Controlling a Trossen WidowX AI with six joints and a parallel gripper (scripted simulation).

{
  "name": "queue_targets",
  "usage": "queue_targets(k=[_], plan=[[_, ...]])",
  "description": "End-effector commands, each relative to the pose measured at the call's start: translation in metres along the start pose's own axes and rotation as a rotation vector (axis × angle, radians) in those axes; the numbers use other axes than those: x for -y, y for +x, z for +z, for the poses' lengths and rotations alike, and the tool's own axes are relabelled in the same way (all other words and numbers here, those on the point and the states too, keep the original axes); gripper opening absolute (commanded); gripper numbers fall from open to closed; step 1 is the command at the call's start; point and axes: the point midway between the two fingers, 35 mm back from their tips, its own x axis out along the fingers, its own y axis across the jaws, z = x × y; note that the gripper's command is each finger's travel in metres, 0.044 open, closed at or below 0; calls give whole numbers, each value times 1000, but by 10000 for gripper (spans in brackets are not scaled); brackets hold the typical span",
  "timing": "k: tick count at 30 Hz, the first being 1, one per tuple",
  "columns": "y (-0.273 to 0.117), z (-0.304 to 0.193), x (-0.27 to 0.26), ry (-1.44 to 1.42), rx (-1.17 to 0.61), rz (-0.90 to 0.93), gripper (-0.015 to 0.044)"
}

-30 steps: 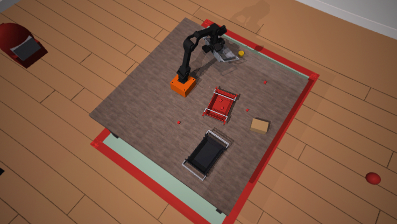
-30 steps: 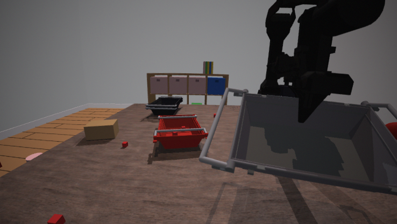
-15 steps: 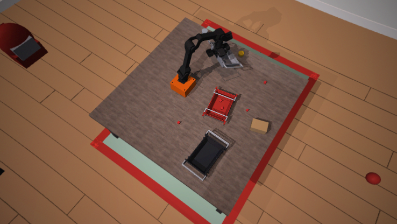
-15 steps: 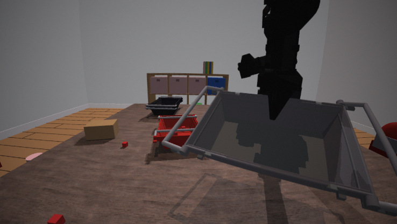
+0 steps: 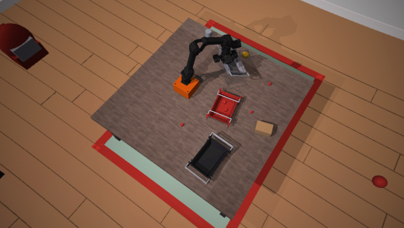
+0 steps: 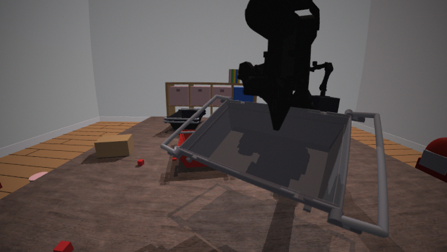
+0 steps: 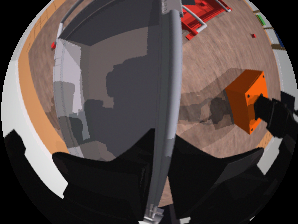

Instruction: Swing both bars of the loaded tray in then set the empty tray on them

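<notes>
The loaded red tray [image 5: 231, 107] [image 6: 194, 162] stands on the table with small red blocks [image 5: 224, 102] inside. One wire bar [image 5: 229, 97] crosses its top near one end, and the other bar [image 5: 219, 115] crosses near the opposite end. My gripper [image 5: 228, 62] [image 6: 277, 127] [image 7: 158, 132] is shut on one long side wall of the empty grey tray [image 5: 236, 68] [image 6: 312, 128] [image 7: 172, 75]. The grey tray hangs tilted above the table, beyond one end of the red tray, with its own bars swung out. In the exterior view it hides much of the red tray.
A black tray [image 5: 213, 154] [image 6: 184, 125] stands past the red tray's other end. A tan box [image 5: 263, 128] [image 6: 113, 146], loose red blocks [image 5: 182, 124] [image 6: 140, 162], a yellow object [image 5: 245, 53] and a grey cylinder [image 5: 208, 33] are also there. The orange base [image 5: 186, 87] [image 7: 245, 100] carries the arm.
</notes>
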Motion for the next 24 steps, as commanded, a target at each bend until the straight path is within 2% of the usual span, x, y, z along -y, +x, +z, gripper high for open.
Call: queue_targets(k=[1, 24], plan=[[-4, 13, -4, 27, -2, 17, 0], [-4, 102, 8, 229, 3, 16, 0]])
